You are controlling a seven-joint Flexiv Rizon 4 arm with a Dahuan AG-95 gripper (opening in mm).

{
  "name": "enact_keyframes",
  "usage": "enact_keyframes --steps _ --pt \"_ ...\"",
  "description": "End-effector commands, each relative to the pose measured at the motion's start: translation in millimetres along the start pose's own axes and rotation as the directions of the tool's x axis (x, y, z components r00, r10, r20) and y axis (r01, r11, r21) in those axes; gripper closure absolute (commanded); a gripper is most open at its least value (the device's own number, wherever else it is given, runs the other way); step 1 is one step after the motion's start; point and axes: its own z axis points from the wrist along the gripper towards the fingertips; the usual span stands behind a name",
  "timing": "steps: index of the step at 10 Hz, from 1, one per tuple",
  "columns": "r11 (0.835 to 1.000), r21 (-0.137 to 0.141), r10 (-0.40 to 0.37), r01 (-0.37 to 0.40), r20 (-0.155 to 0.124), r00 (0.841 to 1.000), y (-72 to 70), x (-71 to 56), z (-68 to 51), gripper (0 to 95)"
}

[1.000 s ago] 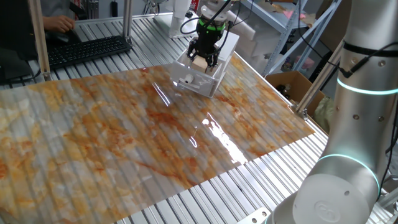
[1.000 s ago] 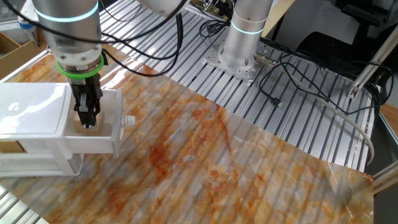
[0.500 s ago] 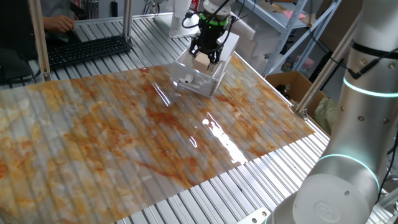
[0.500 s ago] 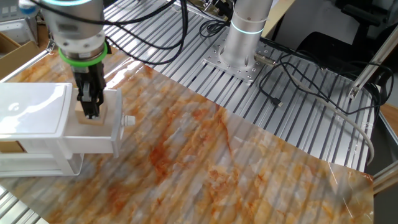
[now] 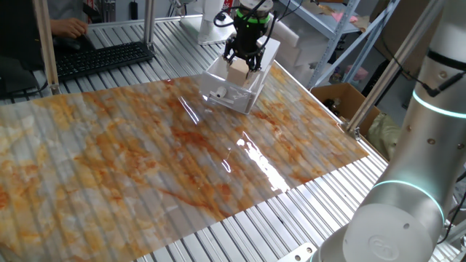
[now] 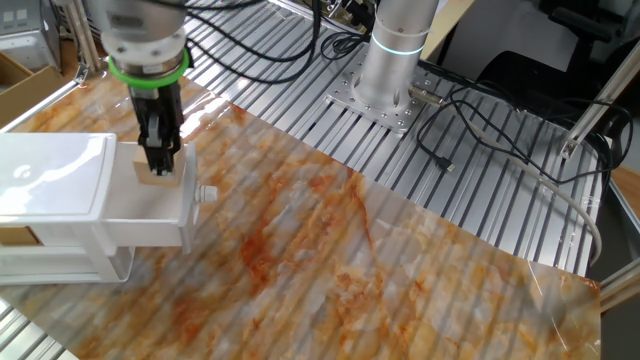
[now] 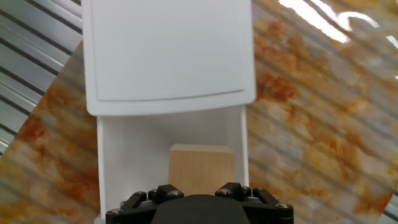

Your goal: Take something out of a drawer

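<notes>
Gripping a light tan wooden cube (image 5: 239,67) between its black fingers, the pincer (image 5: 241,64) hangs over the pulled-out tray of a white plastic drawer unit (image 5: 234,92) at the far end of the marbled orange tabletop (image 5: 145,160) in one fixed view; a black keyboard (image 5: 102,58) lies on the metal slats beyond, well apart.

From the other fixed view, the pincer (image 6: 157,168) points straight down, its fingers closed to the cube's width, with the cube (image 6: 155,172) clamped at their tips and raised above the open tray, just beside the unit's white top (image 6: 50,175). A small white knob (image 6: 207,193) sticks out from the tray's front. The arm's silver base (image 6: 390,60) stands on the slatted frame, well apart from the drawer unit.

Seen from the hand view, the cube (image 7: 202,170) sits directly beyond the pincer's black body (image 7: 199,208), nearer the tray's right side wall, with the white top (image 7: 168,53) filling the upper frame. The fingertips themselves are hidden here.
</notes>
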Motion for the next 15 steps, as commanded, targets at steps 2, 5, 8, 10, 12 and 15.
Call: enact_keyframes --steps 2,5,8,10,12,15 --pt "1.000 0.011 0.013 -0.013 -0.003 1.000 -0.8 10.9 -14.1 95.0" --pt "1.000 -0.008 0.010 -0.011 -0.063 0.998 -3.8 26.3 -32.2 95.0" --pt "0.999 -0.022 -0.032 0.030 -0.086 0.996 -5.3 41.5 -31.7 95.0" --pt "0.999 -0.040 -0.036 0.031 -0.112 0.993 -4.5 42.0 -30.7 95.0" --pt "0.999 -0.036 -0.038 0.035 -0.105 0.994 -2.5 42.9 -28.7 95.0" --pt "0.997 -0.025 -0.077 0.075 -0.100 0.992 0.2 40.9 -28.5 95.0"
